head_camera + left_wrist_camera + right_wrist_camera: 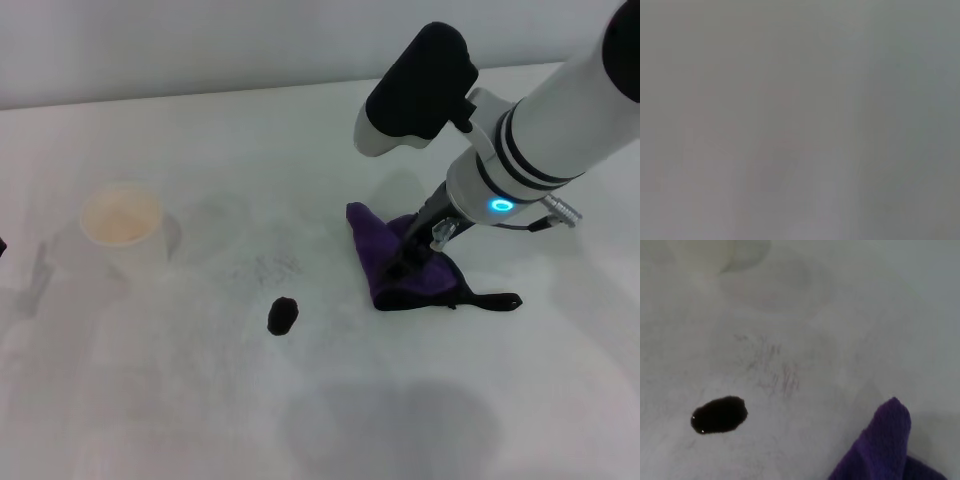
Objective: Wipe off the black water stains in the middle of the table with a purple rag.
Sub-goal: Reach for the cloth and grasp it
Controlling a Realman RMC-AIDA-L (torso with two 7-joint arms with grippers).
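Observation:
The purple rag [405, 268] lies bunched on the table [330, 400], right of the middle, with one corner raised and its black loop tab [495, 300] trailing to the right. My right gripper [412, 252] reaches down from the right and is closing, still nearly open, on the rag's middle. The black water stain [283, 315] is a small dark oval to the left of the rag and apart from it. In the right wrist view the stain [719, 414] and the rag's raised corner [887, 445] show, but not the fingers. The left gripper is out of view; the left wrist view shows only blank grey.
A white paper cup [121, 217] stands at the left of the table. A faint grey speckled smudge [265, 268] lies between the cup and the rag, just beyond the stain; it also shows in the right wrist view [772, 370]. The table's far edge [200, 95] runs along the back.

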